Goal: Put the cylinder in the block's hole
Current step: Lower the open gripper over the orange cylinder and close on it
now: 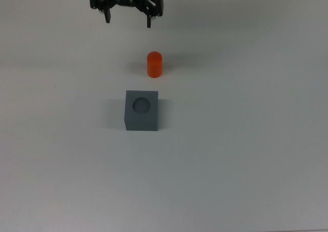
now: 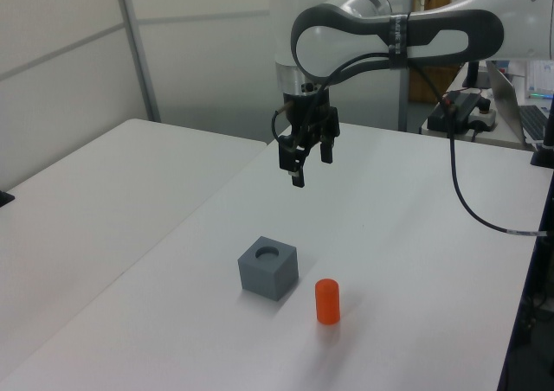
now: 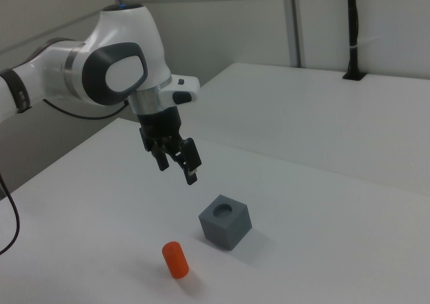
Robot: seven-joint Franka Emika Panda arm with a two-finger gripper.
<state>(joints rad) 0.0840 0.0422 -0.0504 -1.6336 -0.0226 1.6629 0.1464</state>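
Up above the white worktop (image 1: 246, 155), the gripper (image 1: 128, 20) hangs with its fingers spread and nothing between them. Orange-red cylinder (image 1: 154, 64) stands upright on the worktop, just beside the grey block (image 1: 141, 110) but not touching, and the block's hole faces up.

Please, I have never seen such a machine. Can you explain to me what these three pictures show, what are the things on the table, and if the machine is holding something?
The white machine is a robot arm. At its end is a black gripper with two fingers, open and holding nothing, up in the air. The three pictures show the same moment: one camera looks down from above, two look from the sides. On the white table stand an orange-red cylinder, upright, and a grey block with a round hole in its top. They stand near each other, not touching. The hole is empty.
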